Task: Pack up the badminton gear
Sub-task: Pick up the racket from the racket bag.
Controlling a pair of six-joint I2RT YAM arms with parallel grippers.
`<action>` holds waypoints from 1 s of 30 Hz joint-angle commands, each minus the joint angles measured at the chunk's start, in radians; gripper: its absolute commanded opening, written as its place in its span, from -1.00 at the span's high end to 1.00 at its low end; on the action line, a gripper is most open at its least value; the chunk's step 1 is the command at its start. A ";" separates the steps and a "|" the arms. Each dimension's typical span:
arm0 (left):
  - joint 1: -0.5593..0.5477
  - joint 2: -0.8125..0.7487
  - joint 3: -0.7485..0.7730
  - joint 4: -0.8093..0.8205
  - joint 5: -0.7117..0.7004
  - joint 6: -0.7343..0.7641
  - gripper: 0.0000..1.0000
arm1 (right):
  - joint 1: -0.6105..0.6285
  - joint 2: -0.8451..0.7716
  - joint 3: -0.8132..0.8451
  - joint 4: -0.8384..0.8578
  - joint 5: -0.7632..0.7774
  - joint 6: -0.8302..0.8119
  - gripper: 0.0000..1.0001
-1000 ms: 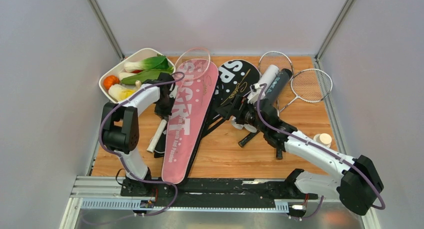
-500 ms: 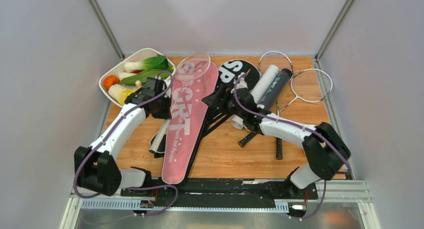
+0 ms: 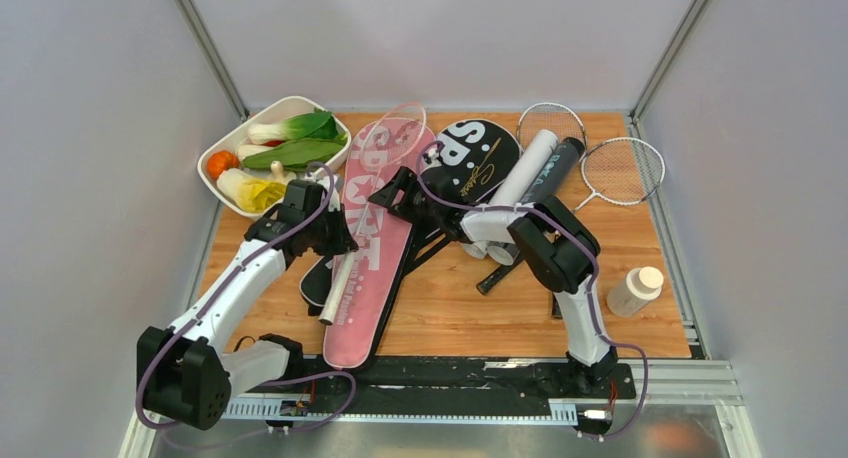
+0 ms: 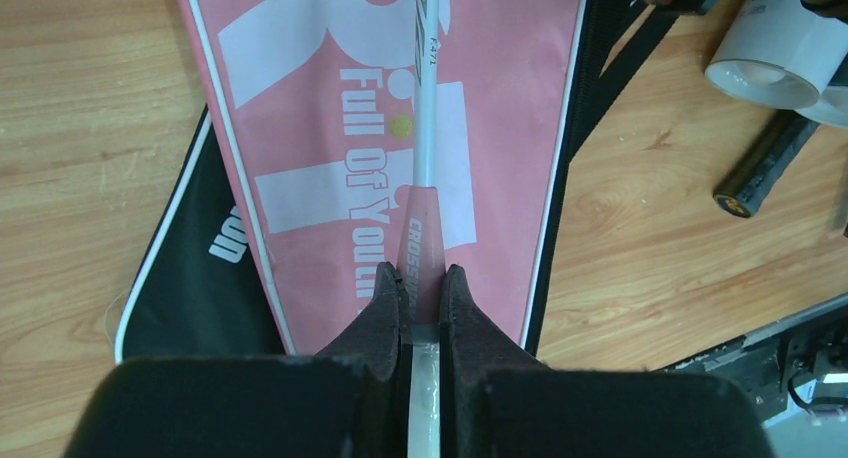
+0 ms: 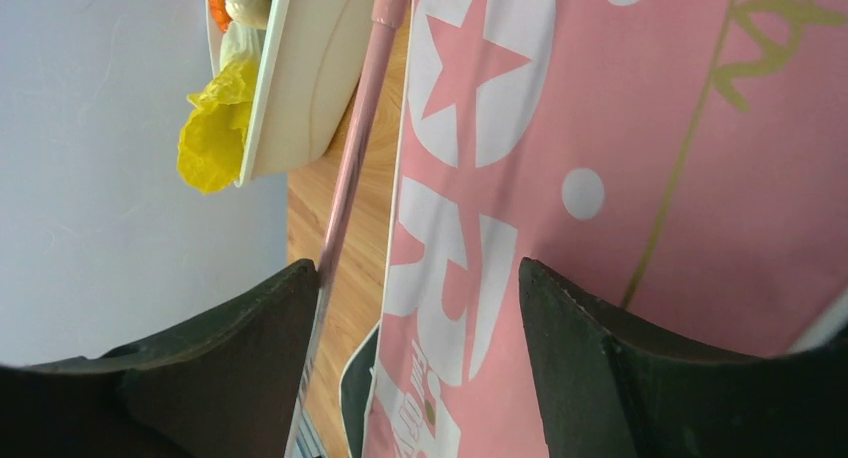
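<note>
My left arm [image 3: 235, 283] and right arm [image 3: 583, 313] share 1 build: smooth white shells on the long links, chunky black housings at the joints. A thin purple cable [image 3: 215, 288] runs along each, looping loose in places. Both stand on 1 black rail [image 3: 450, 373] with a silver slotted strip [image 3: 400, 410] in front of it. My left fingers [image 4: 385, 318] are matte black wedges with blunt tips; my right fingers [image 5: 235, 358] are the same black, broad and curved.

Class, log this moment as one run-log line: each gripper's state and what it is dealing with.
left gripper: shut on pink racket | right gripper: open over pink cover | racket shaft: held up above cover
</note>
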 commanded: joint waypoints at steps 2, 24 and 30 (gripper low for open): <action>-0.003 -0.038 -0.022 0.117 0.057 -0.028 1.00 | -0.003 0.074 0.092 0.100 -0.052 0.076 -0.46; -0.007 -0.073 0.020 0.049 0.107 0.038 -0.13 | -0.057 -0.030 -0.049 0.301 -0.213 0.139 1.00; -0.082 -0.107 0.070 -0.021 0.026 0.051 -0.20 | -0.109 -0.213 -0.191 0.212 -0.323 0.084 1.00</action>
